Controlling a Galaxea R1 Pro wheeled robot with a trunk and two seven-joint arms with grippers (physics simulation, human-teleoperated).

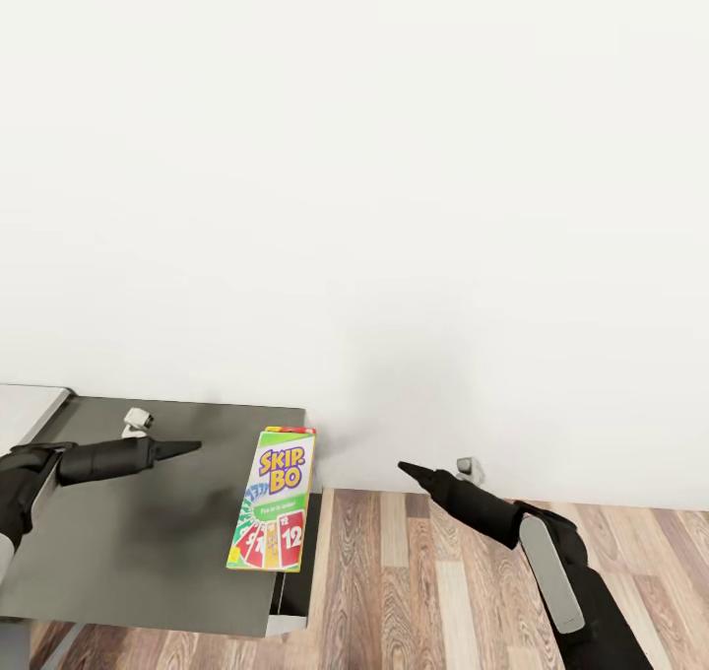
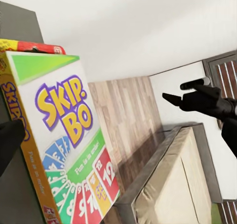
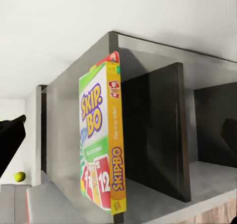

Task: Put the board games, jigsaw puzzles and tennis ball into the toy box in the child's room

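Skip-Bo box [image 2: 64, 145] | right wrist: tennis ball [image 3: 19, 176] | left wrist: bed [image 2: 173, 184]

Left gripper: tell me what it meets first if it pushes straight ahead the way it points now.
Probably the Skip-Bo box: the left gripper points across the dark table section toward its upper end, though depth is unclear.

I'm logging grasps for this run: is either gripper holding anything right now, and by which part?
Nothing is held. The Skip-Bo box lies flat on the dark table, apart from the left gripper and the right gripper.
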